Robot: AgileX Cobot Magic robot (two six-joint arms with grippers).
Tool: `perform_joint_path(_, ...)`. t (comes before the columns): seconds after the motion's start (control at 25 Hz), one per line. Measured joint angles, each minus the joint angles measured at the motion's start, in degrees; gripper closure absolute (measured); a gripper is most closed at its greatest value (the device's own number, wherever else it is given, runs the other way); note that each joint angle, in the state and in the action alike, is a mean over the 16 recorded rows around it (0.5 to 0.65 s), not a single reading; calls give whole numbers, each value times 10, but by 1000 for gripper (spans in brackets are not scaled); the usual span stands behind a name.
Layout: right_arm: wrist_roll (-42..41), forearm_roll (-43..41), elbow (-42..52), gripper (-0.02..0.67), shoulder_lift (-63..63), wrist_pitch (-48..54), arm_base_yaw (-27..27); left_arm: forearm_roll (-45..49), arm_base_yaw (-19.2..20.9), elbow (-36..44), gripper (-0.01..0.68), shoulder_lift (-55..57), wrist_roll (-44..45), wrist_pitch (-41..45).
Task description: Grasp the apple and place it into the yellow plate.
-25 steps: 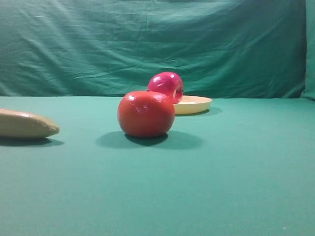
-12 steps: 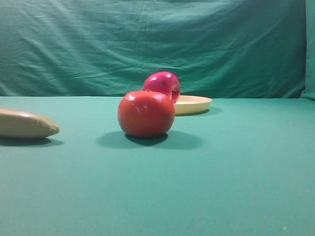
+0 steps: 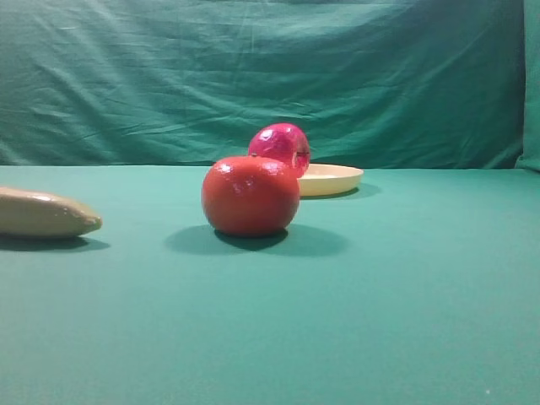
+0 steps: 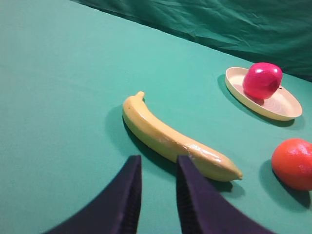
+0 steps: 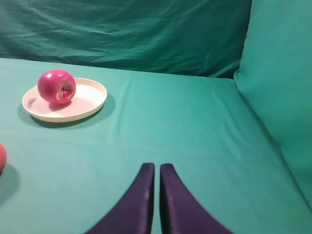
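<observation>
The apple (image 3: 278, 145), glossy magenta-red, lies inside the yellow plate (image 3: 337, 179), toward its left side, half hidden behind the orange-red fruit. In the left wrist view the apple (image 4: 262, 80) rests on the plate (image 4: 287, 105) at the far right. The right wrist view shows the apple (image 5: 57, 87) on the plate (image 5: 90, 97), dimple facing right. My left gripper (image 4: 157, 161) hovers open near the banana, holding nothing. Far from the plate, my right gripper (image 5: 157, 166) is shut and empty. Neither gripper shows in the exterior view.
An orange-red round fruit (image 3: 251, 196) stands in front of the plate. A pale banana (image 4: 170, 139) lies just ahead of the left gripper, and it is at the left edge (image 3: 42, 213) in the exterior view. Green cloth covers table and backdrop.
The apple has rocked slightly to the left in the plate and come nearly to rest. Nothing else has moved.
</observation>
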Motion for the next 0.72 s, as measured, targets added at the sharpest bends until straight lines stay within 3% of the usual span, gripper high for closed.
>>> perform_joint_path(0.72, 0, -1, 61, 649, -2, -42, -18, 0, 0, 0, 516, 0, 0, 0)
